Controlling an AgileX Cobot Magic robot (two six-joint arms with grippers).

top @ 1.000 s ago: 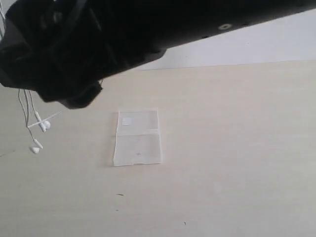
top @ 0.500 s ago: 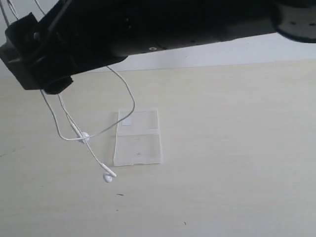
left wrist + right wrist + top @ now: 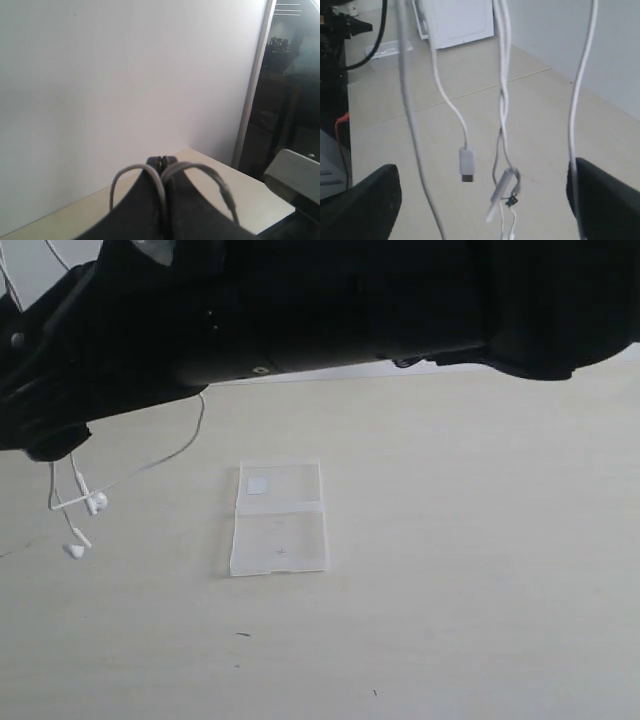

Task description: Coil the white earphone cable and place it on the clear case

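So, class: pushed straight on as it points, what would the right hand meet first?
Probably the white earphone cable: its strands hang just ahead, between the open right hand's fingers, though depth is unclear.

White earphone cable (image 3: pixel 188 445): thin wire, hanging in loose loops at far left of frame, two earbuds (image 3: pixel 95 503) dangling lowest. Clear case (image 3: pixel 279 517): transparent, lying flat, two panels, white sticker (image 3: pixel 257 486) on upper panel; left of frame centre, apart from cable.

I can read no words, numbers or brand marks in any of my views. The only label-like thing is the small white sticker (image 3: pixel 257 486) on one panel of the clear case (image 3: pixel 280 540); it is too small and blurred for me to make out any print
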